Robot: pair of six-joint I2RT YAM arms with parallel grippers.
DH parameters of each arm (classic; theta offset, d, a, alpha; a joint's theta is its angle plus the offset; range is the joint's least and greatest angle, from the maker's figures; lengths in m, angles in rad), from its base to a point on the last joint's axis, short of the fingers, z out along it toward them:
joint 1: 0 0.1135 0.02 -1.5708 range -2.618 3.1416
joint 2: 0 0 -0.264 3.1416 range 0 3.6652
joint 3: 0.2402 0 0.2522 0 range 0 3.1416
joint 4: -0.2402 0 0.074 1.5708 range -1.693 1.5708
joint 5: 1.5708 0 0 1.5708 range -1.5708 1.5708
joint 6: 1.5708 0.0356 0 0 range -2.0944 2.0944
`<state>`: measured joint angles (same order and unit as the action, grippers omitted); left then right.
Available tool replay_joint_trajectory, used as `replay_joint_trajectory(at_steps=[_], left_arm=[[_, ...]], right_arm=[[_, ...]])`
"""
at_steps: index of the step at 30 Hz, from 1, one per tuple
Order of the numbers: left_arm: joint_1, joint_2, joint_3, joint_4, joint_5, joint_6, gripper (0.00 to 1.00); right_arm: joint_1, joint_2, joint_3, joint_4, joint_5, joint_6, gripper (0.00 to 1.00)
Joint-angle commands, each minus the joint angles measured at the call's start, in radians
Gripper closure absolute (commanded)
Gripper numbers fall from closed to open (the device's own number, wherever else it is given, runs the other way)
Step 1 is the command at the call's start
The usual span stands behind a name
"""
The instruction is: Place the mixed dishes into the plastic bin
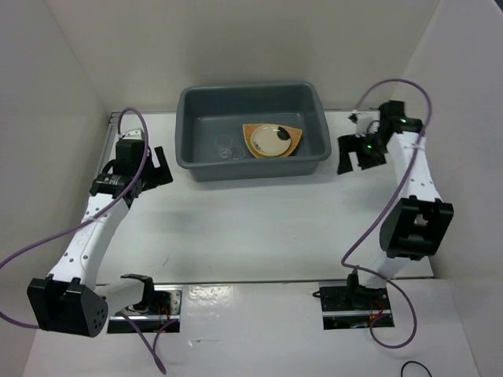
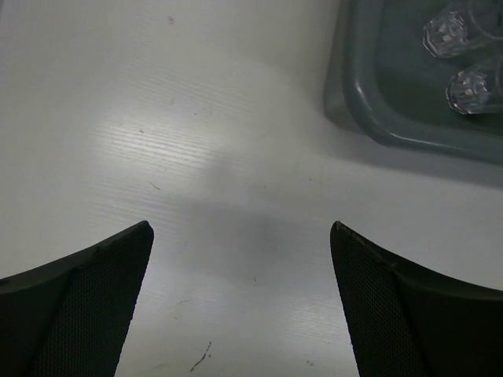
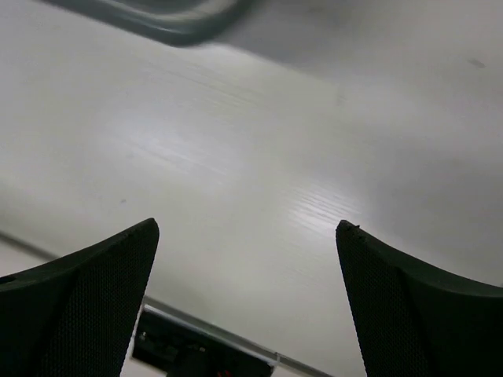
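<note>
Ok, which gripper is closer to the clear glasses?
Left. The left gripper is off the bin's left side, by the glasses; the right gripper is beyond its right side.

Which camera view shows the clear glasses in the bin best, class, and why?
The left wrist view: the glasses appear close and large inside the bin. The top view shows them only as faint small shapes; the right wrist view shows just a bin corner, no glasses.

The plastic bin (image 1: 251, 167) is smooth and matt, the glassware (image 2: 471, 88) glossy (table (image 2: 196, 157) faintly grained).
</note>
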<state>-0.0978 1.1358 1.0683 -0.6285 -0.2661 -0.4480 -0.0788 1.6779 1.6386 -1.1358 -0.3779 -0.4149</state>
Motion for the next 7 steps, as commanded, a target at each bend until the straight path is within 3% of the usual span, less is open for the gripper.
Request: replay_joint_trajectory(at_steps=[1, 7], left_arm=[[-0.003, -0.021, -0.022, 0.095, 0.149, 0.081, 0.00], [-0.106, 0.021, 0.059, 0.095, 0.061, 0.111, 0.00]], right_arm=[[-0.186, -0.142, -0.116, 0.158, 0.039, 0.045, 0.02], [-0.279, -0.276, -0.284, 0.180, 0.013, 0.030, 0.02]])
